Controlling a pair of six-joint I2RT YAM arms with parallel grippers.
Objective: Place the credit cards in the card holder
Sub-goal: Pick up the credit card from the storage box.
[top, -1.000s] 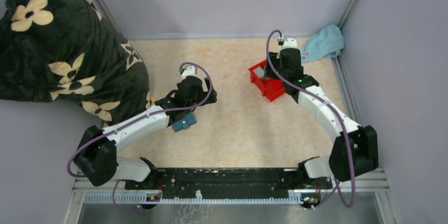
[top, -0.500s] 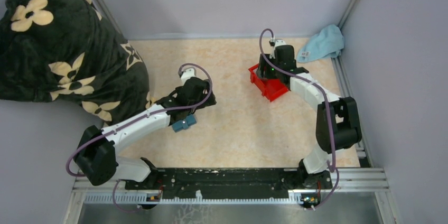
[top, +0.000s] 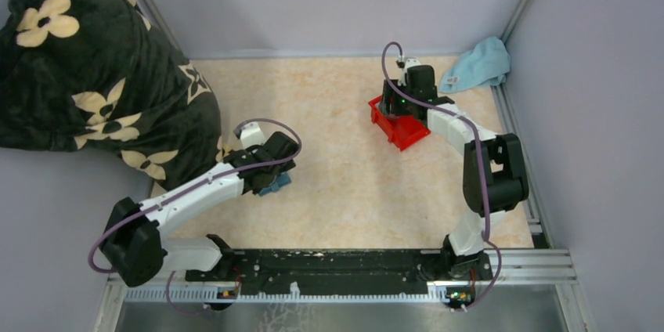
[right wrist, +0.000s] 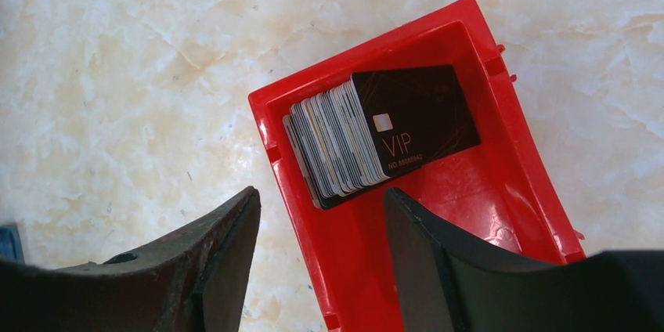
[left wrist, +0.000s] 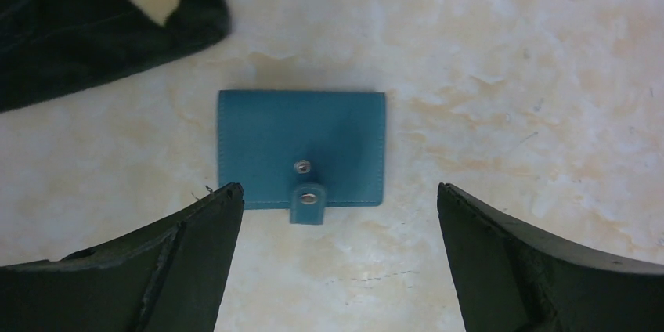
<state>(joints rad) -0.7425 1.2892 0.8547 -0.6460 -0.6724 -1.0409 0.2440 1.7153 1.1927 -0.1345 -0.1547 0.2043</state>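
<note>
Beige marbled worktop (top: 344, 183), walled on three sides. A big black blanket with cream flowers (top: 86, 66) is heaped at the far-left corner and spills onto the worktop edge. The left arm (top: 196, 187) reaches in from its base toward centre-left. The left gripper (left wrist: 338, 195) hangs above the worktop with its jaws spread wide and nothing between them. The right arm (top: 470, 152) is folded up and reaches to the far right. The right gripper (right wrist: 321, 195) hangs over the far-left end of a red plastic bin (right wrist: 470, 214), jaws partly apart, holding nothing and touching nothing. A light blue cloth (top: 478, 64) is bunched in the far-right corner, just beyond the bin and apart from it. The card holder (left wrist: 301, 148), a teal wallet, lies flat and closed on the worktop, centred just ahead of the left jaws and near the blanket edge but not touching it. From the top view it is mostly hidden under the left wrist. The credit cards (right wrist: 337, 148) sit inside the red bin as a fanned stack leaning against its far-left wall, grey-white edges showing. A black card marked VIP (right wrist: 415, 117) lies face-up on top of them. A small metal snap (left wrist: 301, 165) sits on the wallet face, with the strap tab (left wrist: 309, 203) hanging over its near edge.
</note>
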